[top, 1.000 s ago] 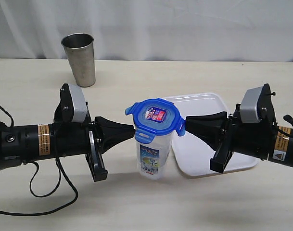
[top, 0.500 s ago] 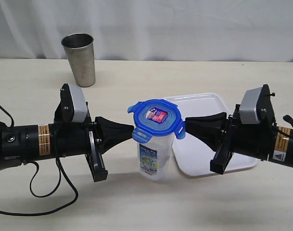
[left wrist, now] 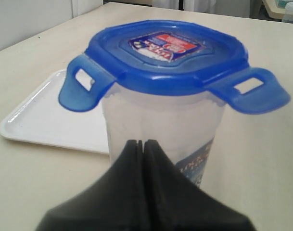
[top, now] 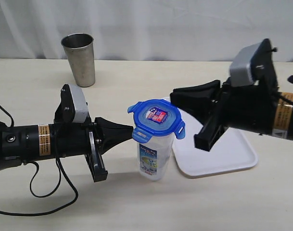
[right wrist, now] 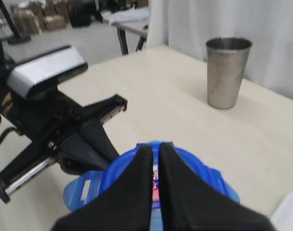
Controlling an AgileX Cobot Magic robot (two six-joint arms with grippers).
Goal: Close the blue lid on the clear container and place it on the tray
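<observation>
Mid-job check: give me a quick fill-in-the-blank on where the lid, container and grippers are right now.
1. The lid rests on top of the ____.
2. The container stands on the ____, beside the tray, not on it.
3. The left gripper and right gripper both have their jaws ____.
4. The ____ gripper hovers above the lid.
Missing words: container; table; shut; right.
</observation>
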